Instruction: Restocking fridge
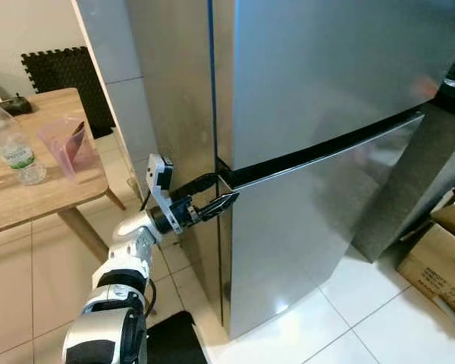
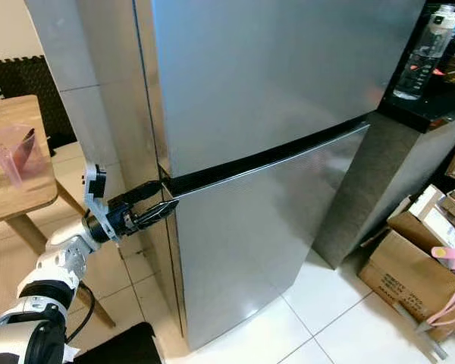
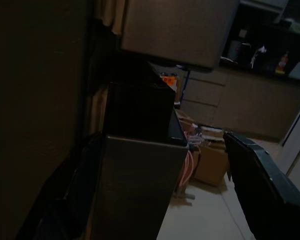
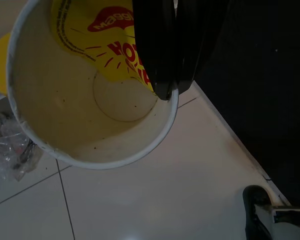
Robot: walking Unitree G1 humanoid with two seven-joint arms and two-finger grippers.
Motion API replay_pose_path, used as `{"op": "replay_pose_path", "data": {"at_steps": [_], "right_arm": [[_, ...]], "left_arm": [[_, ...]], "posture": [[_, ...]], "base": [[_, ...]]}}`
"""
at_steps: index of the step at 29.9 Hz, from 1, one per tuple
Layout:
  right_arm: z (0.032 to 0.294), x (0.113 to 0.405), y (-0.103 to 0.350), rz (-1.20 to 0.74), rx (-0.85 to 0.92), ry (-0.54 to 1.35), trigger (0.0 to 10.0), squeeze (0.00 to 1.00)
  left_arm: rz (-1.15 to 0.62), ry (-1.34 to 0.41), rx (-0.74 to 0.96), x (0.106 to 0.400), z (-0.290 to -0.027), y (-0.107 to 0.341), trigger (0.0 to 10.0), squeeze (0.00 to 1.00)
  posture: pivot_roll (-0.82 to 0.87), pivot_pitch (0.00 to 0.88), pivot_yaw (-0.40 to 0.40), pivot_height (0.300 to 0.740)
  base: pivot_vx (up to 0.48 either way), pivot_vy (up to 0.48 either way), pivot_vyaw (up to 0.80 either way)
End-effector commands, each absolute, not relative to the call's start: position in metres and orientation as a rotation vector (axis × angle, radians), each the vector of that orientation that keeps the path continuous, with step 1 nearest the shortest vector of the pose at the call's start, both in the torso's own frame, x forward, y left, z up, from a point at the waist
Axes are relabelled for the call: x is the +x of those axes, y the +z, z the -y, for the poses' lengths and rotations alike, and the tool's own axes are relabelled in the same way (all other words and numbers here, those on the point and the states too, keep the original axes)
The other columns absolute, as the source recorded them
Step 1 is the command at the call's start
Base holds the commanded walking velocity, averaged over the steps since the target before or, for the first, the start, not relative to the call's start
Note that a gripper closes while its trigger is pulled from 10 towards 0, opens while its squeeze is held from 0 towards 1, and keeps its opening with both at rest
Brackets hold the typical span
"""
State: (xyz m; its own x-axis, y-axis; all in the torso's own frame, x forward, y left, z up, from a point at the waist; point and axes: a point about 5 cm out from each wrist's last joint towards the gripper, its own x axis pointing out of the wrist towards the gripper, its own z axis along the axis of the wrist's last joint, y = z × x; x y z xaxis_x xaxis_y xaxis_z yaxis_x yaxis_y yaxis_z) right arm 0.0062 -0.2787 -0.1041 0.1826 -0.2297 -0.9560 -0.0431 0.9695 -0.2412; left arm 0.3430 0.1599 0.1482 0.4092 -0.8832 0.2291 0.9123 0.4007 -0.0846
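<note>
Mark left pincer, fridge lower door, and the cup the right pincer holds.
left pincer (image 1: 216,194), left eye view, gap between its open fingertips.
fridge lower door (image 1: 311,227), left eye view, steel front.
cup (image 4: 65,100), right wrist view, inner wall.

The left arm (image 1: 125,265) reaches forward, elbow bent, wrist level. Its left gripper (image 1: 216,196) has the two black fingers spread apart, tips pointing ahead. The right gripper (image 4: 172,75) hangs with its fingers pressed together.
</note>
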Motion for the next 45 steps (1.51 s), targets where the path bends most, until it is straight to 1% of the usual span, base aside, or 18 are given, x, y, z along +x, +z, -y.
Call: {"op": "replay_pose_path", "data": {"at_steps": [1,5,6,7,11,14,30,34,35,36,38,43,45], "right_arm": [[0.277,0.004,-0.105,-1.386,-0.214,-0.149,10.0,0.0],[0.277,0.004,-0.105,-1.387,-0.214,-0.15,10.0,0.0],[0.277,0.004,-0.105,-1.387,-0.213,-0.149,10.0,0.0],[0.277,0.004,-0.105,-1.387,-0.213,-0.149,10.0,0.0],[0.277,0.004,-0.105,-1.386,-0.212,-0.147,10.0,0.0],[0.277,0.004,-0.105,-1.385,-0.213,-0.146,10.0,0.0],[0.276,0.003,-0.105,-1.386,-0.217,-0.142,10.0,0.0],[0.276,0.003,-0.105,-1.387,-0.219,-0.139,10.0,0.0],[0.276,0.003,-0.105,-1.387,-0.219,-0.139,10.0,0.0],[0.276,0.003,-0.105,-1.387,-0.219,-0.139,10.0,0.0],[0.276,0.003,-0.105,-1.387,-0.219,-0.139,10.0,0.0],[0.276,0.003,-0.105,-1.387,-0.218,-0.14,10.0,0.0],[0.276,0.003,-0.105,-1.387,-0.217,-0.141,10.0,0.0]], "left_arm": [[0.137,-1.2,-0.145,0.342,-0.154,0.15,10.0,0.0],[0.089,-1.164,-0.099,0.341,-0.15,0.139,10.0,0.0],[0.079,-1.173,-0.105,0.339,-0.145,0.134,10.0,0.0],[0.079,-1.173,-0.105,0.339,-0.145,0.134,10.0,0.0],[0.073,-1.27,-0.152,0.327,-0.118,0.122,10.0,0.0],[0.065,-1.31,-0.157,0.321,-0.104,0.116,10.0,0.0],[0.09,-1.302,-0.16,0.319,-0.096,0.118,10.0,0.0],[0.127,-1.146,-0.131,0.331,-0.103,0.123,10.0,0.0],[0.127,-1.146,-0.131,0.331,-0.103,0.123,10.0,0.0],[0.136,-1.081,-0.128,0.335,-0.108,0.125,10.0,0.0],[0.145,-1.048,-0.132,0.338,-0.111,0.127,10.0,0.0],[0.134,-1.068,-0.136,0.337,-0.115,0.127,10.0,0.0],[0.09,-1.111,-0.116,0.334,-0.118,0.123,10.0,0.0]], "posture": [[-0.09,0.0,-0.013,0.74],[-0.09,0.0,-0.013,0.74],[-0.09,0.0,-0.013,0.74],[-0.09,0.0,-0.013,0.74],[-0.09,0.0,-0.015,0.74],[-0.09,0.0,-0.015,0.74],[-0.09,0.0,-0.013,0.74],[-0.09,0.0,-0.011,0.74],[-0.09,0.0,-0.011,0.74],[-0.09,0.0,-0.012,0.74],[-0.09,0.0,-0.013,0.74],[-0.09,0.0,-0.015,0.74],[-0.09,0.0,-0.014,0.74]], "base": [[0.0,0.0,0.0],[0.0,0.0,0.0],[0.0,0.0,0.0],[0.0,0.0,0.0],[0.0,0.0,0.0],[0.0,0.0,0.0],[0.0,0.0,0.0],[0.0,0.0,0.0],[0.0,0.0,0.0],[0.0,0.0,0.0],[0.0,0.0,0.0],[0.0,0.0,0.0],[0.0,0.0,0.0]]}}
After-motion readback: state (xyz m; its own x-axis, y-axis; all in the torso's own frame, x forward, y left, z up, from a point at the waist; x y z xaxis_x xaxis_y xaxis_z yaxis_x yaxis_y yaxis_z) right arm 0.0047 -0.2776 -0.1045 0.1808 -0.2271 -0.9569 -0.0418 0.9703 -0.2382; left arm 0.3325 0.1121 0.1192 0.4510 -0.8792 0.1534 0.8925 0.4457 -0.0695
